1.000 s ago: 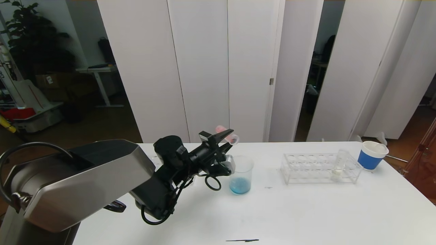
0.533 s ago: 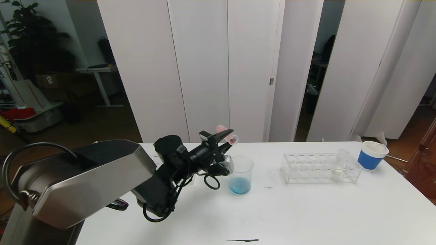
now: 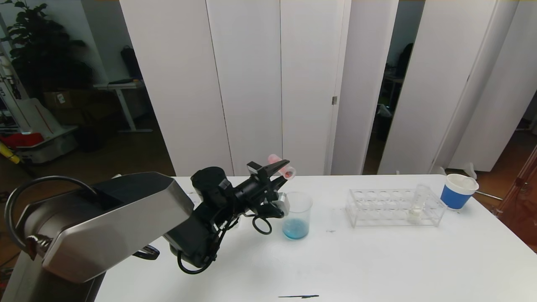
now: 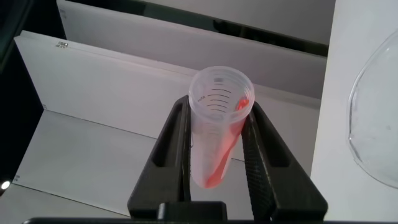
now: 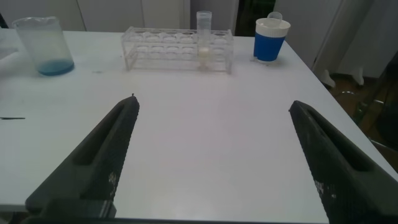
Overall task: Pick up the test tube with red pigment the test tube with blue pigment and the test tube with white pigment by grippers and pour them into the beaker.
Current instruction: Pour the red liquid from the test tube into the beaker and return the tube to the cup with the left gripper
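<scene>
My left gripper (image 3: 280,168) is shut on the test tube with red pigment (image 3: 289,171), held tilted just above and left of the beaker's rim. In the left wrist view the tube (image 4: 216,134) sits between the fingers (image 4: 171,143), mouth toward the camera, red liquid streaked along its wall. The beaker (image 3: 297,216) stands on the table with blue liquid at its bottom. The test tube with white pigment (image 3: 416,204) stands in the clear rack (image 3: 394,206). The blue-pigment tube is out of view. My right gripper (image 5: 212,109) is open and empty above the table.
A blue white-rimmed paper cup (image 3: 458,191) stands right of the rack, near the table's far right corner. A thin dark mark (image 3: 298,296) lies at the table's front edge. White panels stand behind the table.
My left gripper with the red tube has shifted very slightly right and up toward the beaker. Nothing else has moved.
</scene>
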You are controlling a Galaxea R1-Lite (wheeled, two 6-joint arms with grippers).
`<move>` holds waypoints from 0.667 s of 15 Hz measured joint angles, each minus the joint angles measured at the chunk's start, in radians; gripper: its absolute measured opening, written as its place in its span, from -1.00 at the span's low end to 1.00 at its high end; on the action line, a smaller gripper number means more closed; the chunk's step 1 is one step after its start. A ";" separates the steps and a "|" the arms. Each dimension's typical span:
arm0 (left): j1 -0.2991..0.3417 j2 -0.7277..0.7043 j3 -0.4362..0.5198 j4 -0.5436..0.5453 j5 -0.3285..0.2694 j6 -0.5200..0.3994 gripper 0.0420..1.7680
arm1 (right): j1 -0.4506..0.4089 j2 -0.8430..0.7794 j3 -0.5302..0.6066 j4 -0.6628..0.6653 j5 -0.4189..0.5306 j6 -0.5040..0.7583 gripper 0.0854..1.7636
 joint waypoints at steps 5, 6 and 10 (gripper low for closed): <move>-0.003 -0.010 0.000 0.000 -0.001 0.016 -0.38 | 0.000 0.000 0.000 0.000 0.000 0.000 0.96; -0.004 -0.013 0.000 0.000 -0.001 0.019 -0.38 | 0.000 0.000 0.000 0.000 0.000 0.000 0.96; -0.010 -0.016 -0.005 0.000 -0.001 0.021 -0.38 | 0.000 0.000 0.000 0.000 0.000 0.000 0.96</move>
